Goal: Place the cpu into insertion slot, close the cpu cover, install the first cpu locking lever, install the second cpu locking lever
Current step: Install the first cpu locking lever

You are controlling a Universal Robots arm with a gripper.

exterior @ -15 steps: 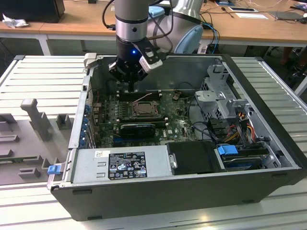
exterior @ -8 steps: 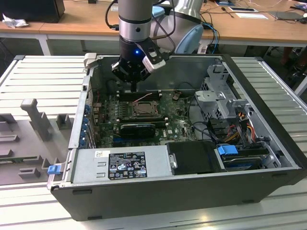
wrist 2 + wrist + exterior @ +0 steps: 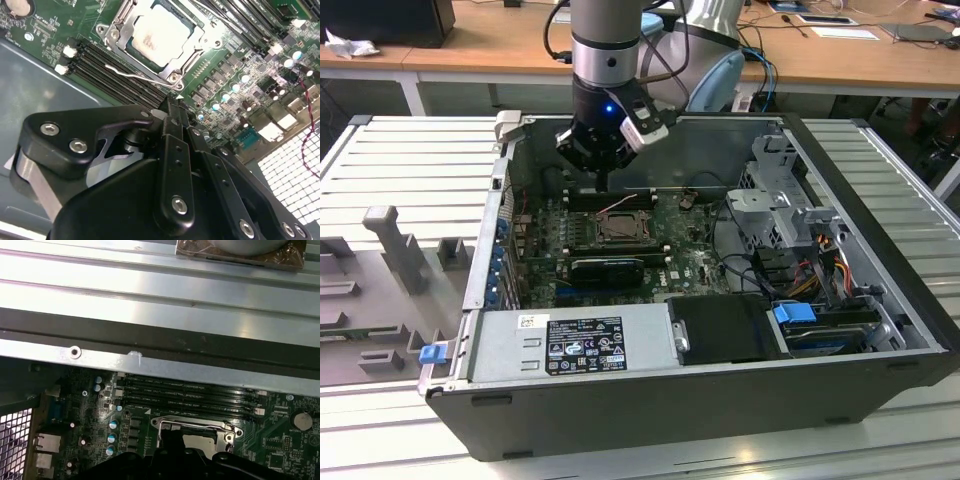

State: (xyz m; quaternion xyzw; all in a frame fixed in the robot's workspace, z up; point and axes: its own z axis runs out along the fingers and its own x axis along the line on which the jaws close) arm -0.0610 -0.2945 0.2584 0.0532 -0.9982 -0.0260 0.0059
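grooved metal tabletop (image 3: 400, 160) carries an open computer case (image 3: 620, 420), seen in the exterior view. nearest, along the case's six o'clock side, lies a grey power supply box (image 3: 520, 345) with a label. a blue clip (image 3: 433, 352) sits at the box's eight o'clock corner, and a blue tab (image 3: 795, 312) toward four o'clock by the drive bay. a grey moulded tray (image 3: 390, 250) rests on the tabletop at nine o'clock of the case.

past the box lies the green board (image 3: 690, 265), with the insertion slot (image 3: 620, 228) near its middle. the cpu (image 3: 160, 37) sits in the slot, pale and square, with a smudge on top. the cpu cover (image 3: 116, 25) lies flat around it, its window framing the chip. a thin wire lever (image 3: 135, 75) stands raised from the slot's corner on the side facing the gripper (image 3: 603, 185), slanting out over the black memory slots (image 3: 105, 65).

the gripper hangs just at twelve o'clock of the slot, low over the memory slots. its fingers (image 3: 175, 130) are drawn together to a narrow point with nothing between them. farther up rises the grey arm (image 3: 605, 40), and wooden desks (image 3: 500, 40) stand behind at twelve o'clock.
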